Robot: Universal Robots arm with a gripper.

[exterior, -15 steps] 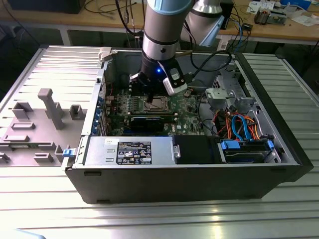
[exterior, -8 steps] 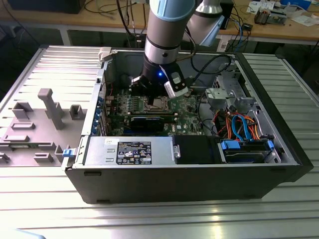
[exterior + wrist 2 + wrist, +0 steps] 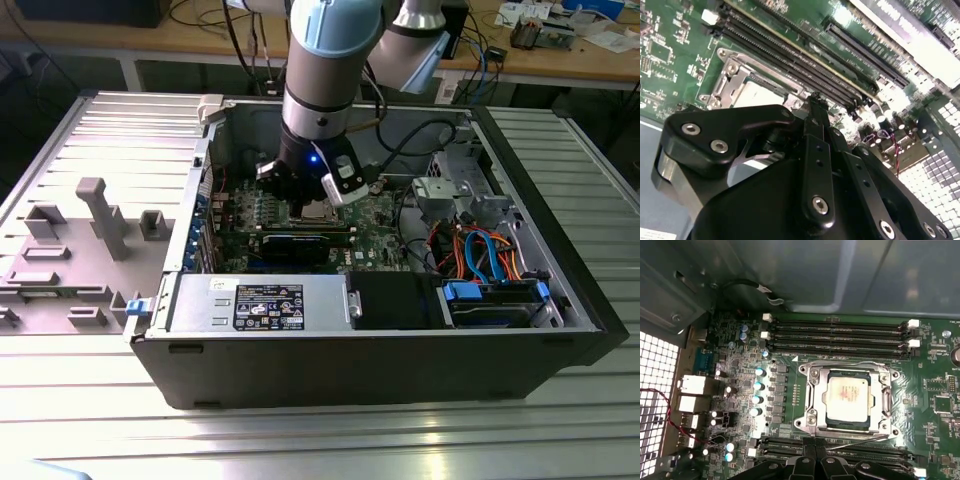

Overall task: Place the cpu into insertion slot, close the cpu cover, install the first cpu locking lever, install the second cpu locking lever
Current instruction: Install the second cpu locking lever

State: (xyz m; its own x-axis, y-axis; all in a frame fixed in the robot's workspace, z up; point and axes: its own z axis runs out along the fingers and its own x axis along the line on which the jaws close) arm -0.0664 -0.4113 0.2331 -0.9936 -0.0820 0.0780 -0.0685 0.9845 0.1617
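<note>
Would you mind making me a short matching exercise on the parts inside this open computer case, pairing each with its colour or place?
Things:
1. cpu
2. cpu cover
3. memory slots
4. gripper

Descriptions:
A. long, narrow and black, in parallel rows
B. silver frame lying around the chip
C. pale square seated in the socket
D. dark fingers at the socket's edge, beside a thin lever

Pairs: 1-C, 2-B, 3-A, 4-D
</note>
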